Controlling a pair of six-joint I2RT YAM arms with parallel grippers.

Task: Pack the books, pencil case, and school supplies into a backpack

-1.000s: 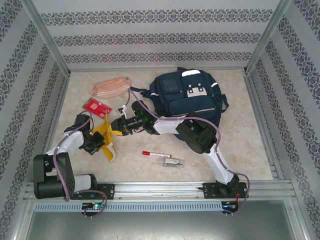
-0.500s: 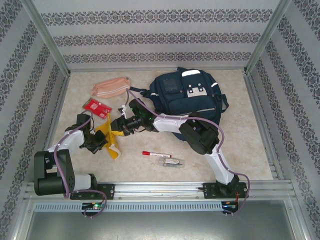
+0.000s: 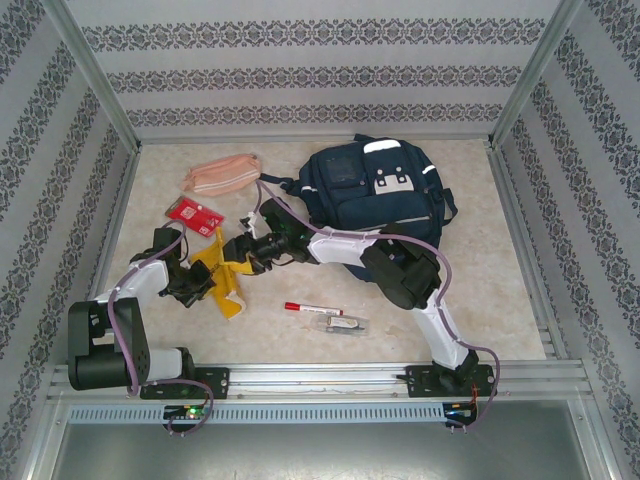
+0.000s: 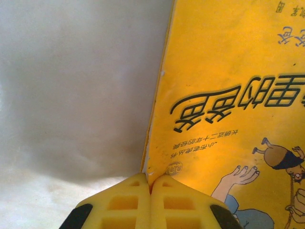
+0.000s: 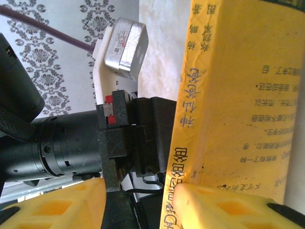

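Left of centre in the overhead view, the yellow book [image 3: 222, 274] was held on edge, with the left gripper [image 4: 150, 186] closed at its edge, probably for a handover. The right gripper [image 5: 140, 195] had its jaws apart at the spine. The backpack [image 3: 375, 195] lay at upper right.

Book [image 4: 228, 119] cover, right half of the left wrist view: large black Chinese characters, upside down, with two smaller lines beneath; not deciphered. Spine [image 5: 188, 119], centre of the right wrist view: black Chinese characters in a column. Red packet [image 3: 194, 213], left of the top view: white marks, too small to read.
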